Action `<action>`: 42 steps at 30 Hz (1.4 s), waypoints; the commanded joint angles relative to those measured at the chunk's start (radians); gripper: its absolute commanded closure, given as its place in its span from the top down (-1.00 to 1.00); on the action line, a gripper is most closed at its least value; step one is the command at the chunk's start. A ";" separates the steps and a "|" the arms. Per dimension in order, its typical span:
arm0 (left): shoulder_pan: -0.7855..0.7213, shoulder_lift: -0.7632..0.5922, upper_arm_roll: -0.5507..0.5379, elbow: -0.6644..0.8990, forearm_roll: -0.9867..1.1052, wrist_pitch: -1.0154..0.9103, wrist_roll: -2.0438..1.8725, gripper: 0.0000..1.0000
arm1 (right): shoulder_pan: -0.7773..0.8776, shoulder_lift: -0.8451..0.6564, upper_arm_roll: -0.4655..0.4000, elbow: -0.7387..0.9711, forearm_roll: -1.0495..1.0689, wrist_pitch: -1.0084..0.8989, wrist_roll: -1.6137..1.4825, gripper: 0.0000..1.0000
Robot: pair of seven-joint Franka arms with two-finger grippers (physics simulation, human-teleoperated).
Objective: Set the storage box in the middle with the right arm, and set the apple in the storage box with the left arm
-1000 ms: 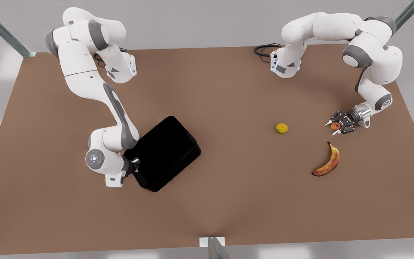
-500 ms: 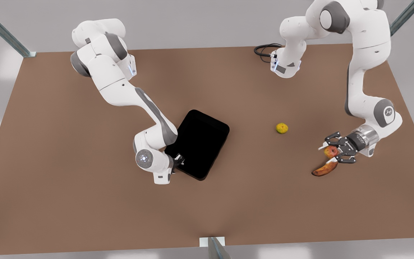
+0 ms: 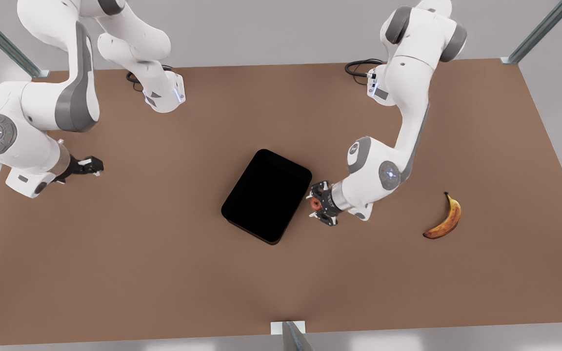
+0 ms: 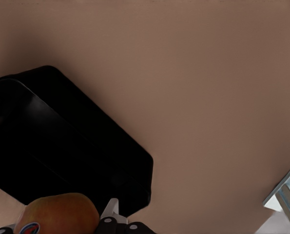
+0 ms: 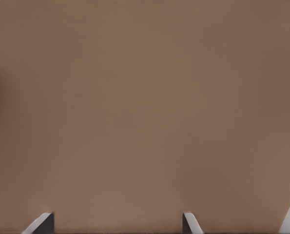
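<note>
The black storage box (image 3: 267,195) lies empty near the table's middle, turned at an angle. My left gripper (image 3: 316,203) is shut on the red-orange apple (image 3: 314,203), just off the box's edge on the front view's right. The left wrist view has the apple (image 4: 59,212) between the fingers and the storage box (image 4: 62,141) close beyond it. My right gripper (image 3: 94,166) hangs open far off at the front view's left, away from the box. In the right wrist view its fingertips (image 5: 43,222) stand wide apart over bare table.
A brown-spotted banana (image 3: 444,218) lies at the front view's right. A black cable (image 3: 359,66) loops by the arm base at the back. A metal bracket (image 3: 288,327) sits at the table's front edge, and metal posts stand at the back corners.
The right gripper slid the storage box to the middle, let go and pulled back to the front view's left. The left gripper carried the apple from near the banana to beside the box.
</note>
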 commanded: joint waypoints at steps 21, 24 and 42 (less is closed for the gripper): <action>-0.328 0.070 0.007 0.227 -0.392 0.062 -0.399 -0.57 | -0.042 0.149 -0.012 0.155 0.025 -0.055 -0.015 1.00; -0.331 0.070 0.007 0.227 -0.383 0.068 -0.389 1.00 | -0.036 0.156 -0.008 0.158 0.029 -0.052 -0.011 1.00; 0.153 -0.097 0.245 0.153 -0.050 -0.478 0.610 1.00 | -0.039 0.209 -0.008 0.196 0.026 -0.012 -0.009 1.00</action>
